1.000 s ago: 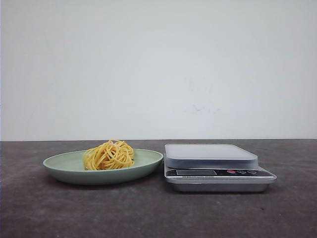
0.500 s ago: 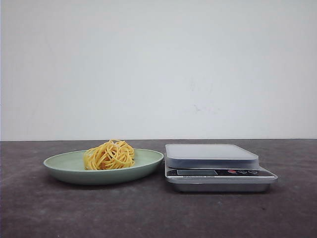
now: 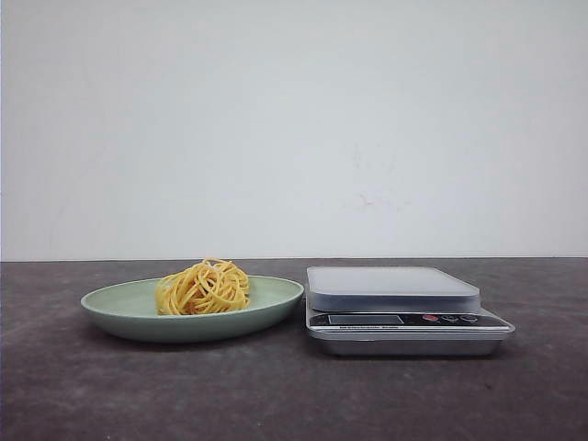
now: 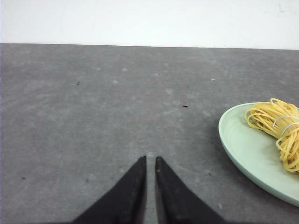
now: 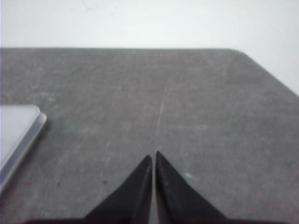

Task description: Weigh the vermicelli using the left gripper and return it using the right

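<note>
Left gripper (image 4: 150, 161) (empty) beside plated vermicelli (image 4: 277, 129)

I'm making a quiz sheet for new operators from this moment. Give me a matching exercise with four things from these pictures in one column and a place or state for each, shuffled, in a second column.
Column 1
1. vermicelli
2. plate
3. scale
4. left gripper

Column 2
A. shut, empty, over bare table beside the plate
B. on the table, to the right of the plate, platform empty
C. pale green, left of the scale
D. a yellow clump lying on the plate

Pairs: 1-D, 2-C, 3-B, 4-A
</note>
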{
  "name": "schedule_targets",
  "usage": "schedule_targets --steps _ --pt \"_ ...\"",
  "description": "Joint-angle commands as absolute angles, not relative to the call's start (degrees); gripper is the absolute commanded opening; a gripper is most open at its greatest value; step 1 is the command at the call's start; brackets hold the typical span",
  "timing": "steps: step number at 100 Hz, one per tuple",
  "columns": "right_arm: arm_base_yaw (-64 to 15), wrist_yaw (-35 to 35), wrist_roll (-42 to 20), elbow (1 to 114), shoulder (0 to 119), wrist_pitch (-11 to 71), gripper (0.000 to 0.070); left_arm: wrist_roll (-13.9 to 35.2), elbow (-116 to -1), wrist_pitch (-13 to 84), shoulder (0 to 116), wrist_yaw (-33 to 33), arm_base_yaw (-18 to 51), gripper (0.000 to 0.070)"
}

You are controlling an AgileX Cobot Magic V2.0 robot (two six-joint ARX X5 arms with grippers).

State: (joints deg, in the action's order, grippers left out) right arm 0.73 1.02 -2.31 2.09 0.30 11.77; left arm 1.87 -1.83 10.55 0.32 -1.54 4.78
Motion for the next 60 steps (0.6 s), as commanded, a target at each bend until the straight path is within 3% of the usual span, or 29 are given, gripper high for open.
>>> schedule_targets --steps 1,60 --pt "0.5 0.3 -2.0 1.3 0.2 11.4 0.0003 1.1 -0.8 10.8 0.4 -1.5 4.8 0.0" --pt "0.5 -0.4 -2.0 1.1 0.2 8.6 0.0003 1.1 -0.8 10.8 0.4 -1.5 4.8 0.0"
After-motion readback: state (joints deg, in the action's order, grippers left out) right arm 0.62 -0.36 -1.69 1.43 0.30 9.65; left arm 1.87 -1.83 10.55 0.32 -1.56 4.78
